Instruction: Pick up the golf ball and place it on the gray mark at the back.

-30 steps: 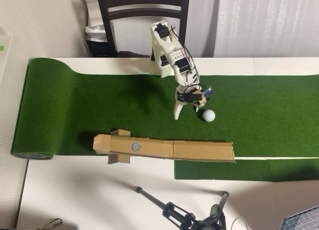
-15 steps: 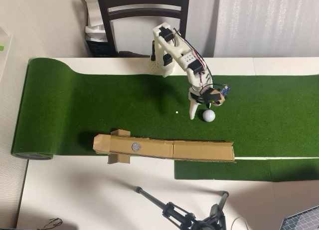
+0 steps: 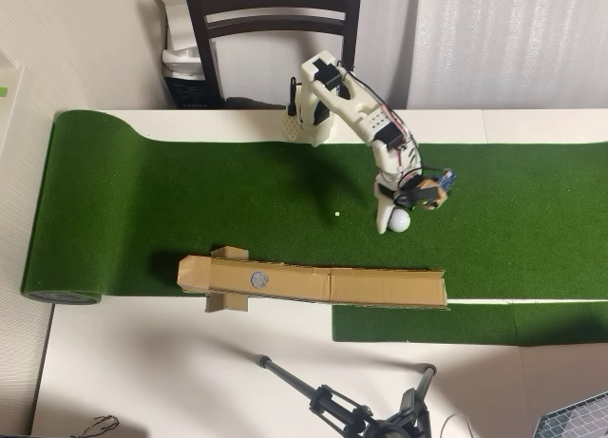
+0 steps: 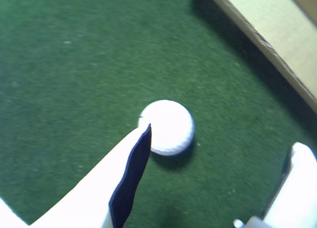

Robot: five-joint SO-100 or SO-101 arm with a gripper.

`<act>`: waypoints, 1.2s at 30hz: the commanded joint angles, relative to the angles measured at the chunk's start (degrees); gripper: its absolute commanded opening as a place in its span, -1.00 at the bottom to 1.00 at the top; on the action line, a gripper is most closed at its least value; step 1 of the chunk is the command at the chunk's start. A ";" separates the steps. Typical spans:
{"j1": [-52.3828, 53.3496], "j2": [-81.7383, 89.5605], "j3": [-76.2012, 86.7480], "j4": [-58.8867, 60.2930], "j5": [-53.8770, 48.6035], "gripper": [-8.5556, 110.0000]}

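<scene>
The golf ball (image 3: 400, 221) is a white sphere lying on the green turf mat (image 3: 142, 210), right of centre in the overhead view. My gripper (image 3: 399, 215) is low over it and open. In the wrist view the ball (image 4: 167, 126) lies between the spread fingers. The left fingertip (image 4: 144, 135) is at its near side, and the right finger (image 4: 299, 163) stands well apart. The gray mark (image 3: 258, 279) is a small round disc on the left part of the long cardboard strip (image 3: 380, 288), far from the gripper.
The cardboard strip's edge (image 4: 267, 25) runs close beyond the ball. A dark chair (image 3: 275, 20) stands behind the arm's base (image 3: 309, 120). A black tripod (image 3: 351, 409) lies on the white table in front. A tiny white speck (image 3: 337, 213) sits on the turf.
The arm has swung to the right in the overhead view, bringing the gripper from left of the ball to over it. The ball has stayed in place.
</scene>
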 commanded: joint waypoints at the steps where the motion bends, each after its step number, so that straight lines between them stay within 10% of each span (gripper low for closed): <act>1: -2.55 0.18 -9.93 1.58 3.08 -0.11; 11: -2.81 -5.71 -11.95 2.55 5.36 0.16; 36: -1.41 -13.71 -11.95 1.93 6.24 0.11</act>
